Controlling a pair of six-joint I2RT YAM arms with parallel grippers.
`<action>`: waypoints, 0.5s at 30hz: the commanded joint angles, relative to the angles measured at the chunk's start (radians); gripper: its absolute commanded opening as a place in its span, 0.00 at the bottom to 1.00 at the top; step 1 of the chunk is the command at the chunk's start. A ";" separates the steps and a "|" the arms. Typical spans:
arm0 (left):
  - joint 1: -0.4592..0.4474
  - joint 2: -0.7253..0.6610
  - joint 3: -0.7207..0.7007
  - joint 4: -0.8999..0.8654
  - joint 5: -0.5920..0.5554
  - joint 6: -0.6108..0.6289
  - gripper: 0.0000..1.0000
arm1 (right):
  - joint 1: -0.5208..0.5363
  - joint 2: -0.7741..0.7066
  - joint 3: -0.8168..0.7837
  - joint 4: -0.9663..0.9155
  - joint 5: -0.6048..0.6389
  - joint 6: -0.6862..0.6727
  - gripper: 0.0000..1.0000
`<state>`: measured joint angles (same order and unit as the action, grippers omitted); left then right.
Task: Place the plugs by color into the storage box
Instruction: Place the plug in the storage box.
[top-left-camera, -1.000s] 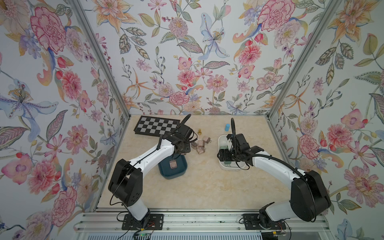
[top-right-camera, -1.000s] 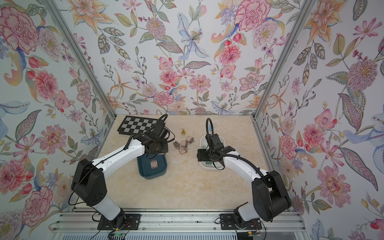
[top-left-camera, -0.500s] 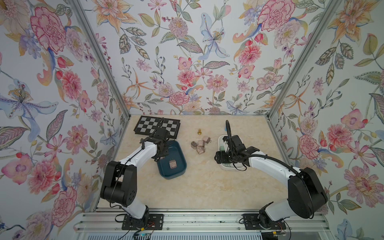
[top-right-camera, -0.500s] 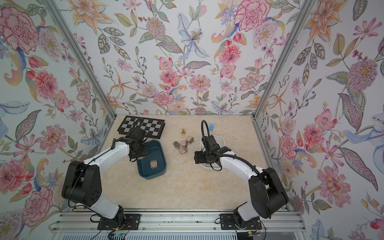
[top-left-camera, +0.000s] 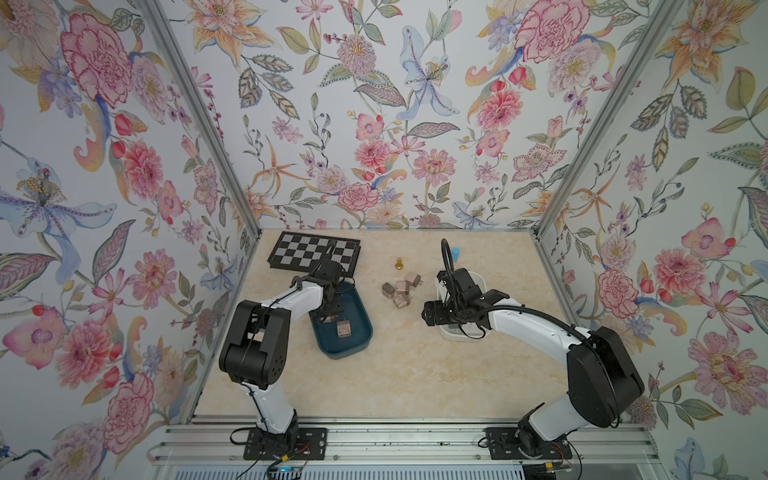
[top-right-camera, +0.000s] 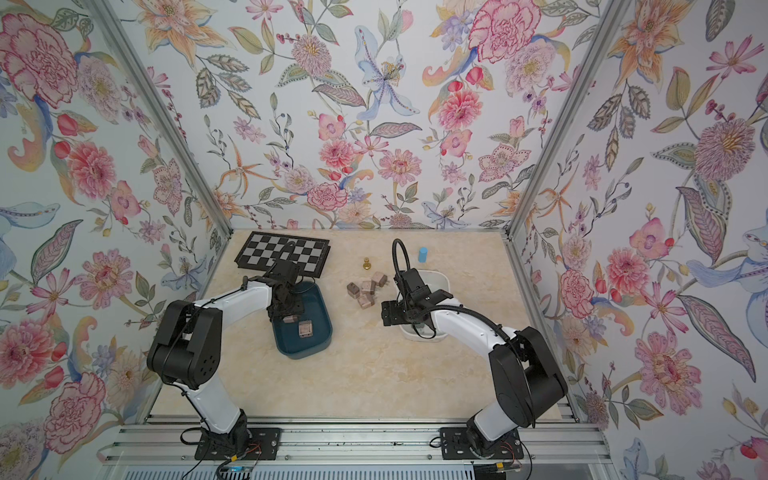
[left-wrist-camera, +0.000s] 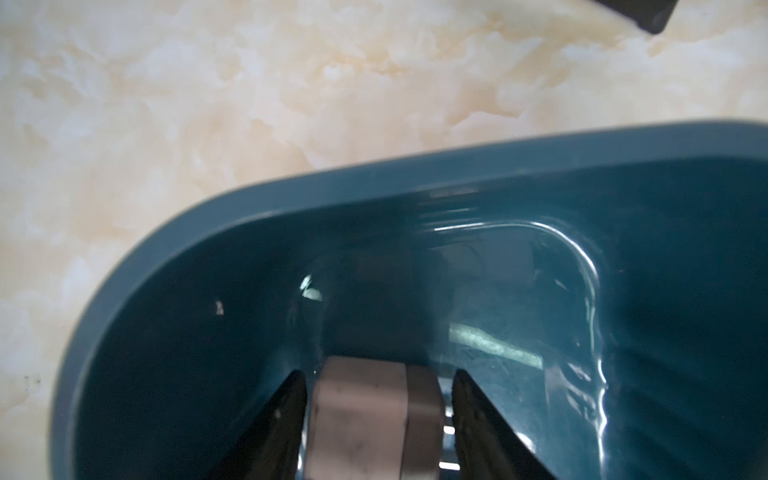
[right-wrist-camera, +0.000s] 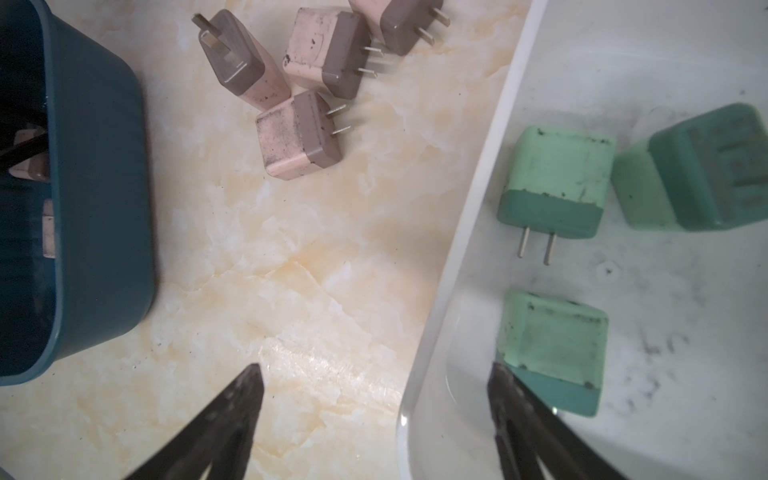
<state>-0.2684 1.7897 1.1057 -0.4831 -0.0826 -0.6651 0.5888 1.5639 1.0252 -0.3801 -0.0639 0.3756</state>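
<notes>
A second ago my left arm was stretched out to the loose plugs at mid-table. Now it has swung back, and my left gripper (left-wrist-camera: 377, 374) hangs inside the teal box (left-wrist-camera: 374, 174). That box held one pink plug then and holds two now: the lone plug (top-left-camera: 344, 329) lying on its floor, and the carried plug (left-wrist-camera: 361, 415) between my left jaws. My right arm has slid a little toward the middle. My right gripper (right-wrist-camera: 375, 365) straddles the rim of the white box (right-wrist-camera: 478, 208), jaws wide and empty, one over the table (right-wrist-camera: 291, 270) and one over the box.

The left wrist view shows what the top views cannot: my left jaws stand apart, with a gap beside the carried plug's darker end, so nothing is clamped. The picture is blurred, and I cannot tell whether the plug rests on the floor.

Only the right wrist view shows the three green plugs (right-wrist-camera: 557, 183) in the white box; in both top views my arm hides most of that box. It also shows the four pink plugs (right-wrist-camera: 299, 137) bunched on the table between the two boxes. The top views alone show more than a corner of the chessboard (top-left-camera: 311, 255), the gold pawn (top-left-camera: 399, 264) and the blue cylinder (top-right-camera: 423, 254) at the far side.
</notes>
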 joint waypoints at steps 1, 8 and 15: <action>0.004 0.014 0.002 -0.009 -0.012 0.007 0.66 | 0.015 0.022 0.039 -0.020 0.019 0.008 0.86; -0.041 -0.094 0.076 -0.086 -0.017 -0.025 0.83 | 0.024 0.056 0.070 -0.020 0.017 -0.006 0.86; -0.140 -0.084 0.236 -0.097 0.035 -0.087 0.88 | 0.029 0.137 0.165 -0.019 0.007 -0.072 0.86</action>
<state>-0.3748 1.7065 1.2873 -0.5625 -0.0769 -0.7105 0.6121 1.6680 1.1400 -0.3950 -0.0612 0.3431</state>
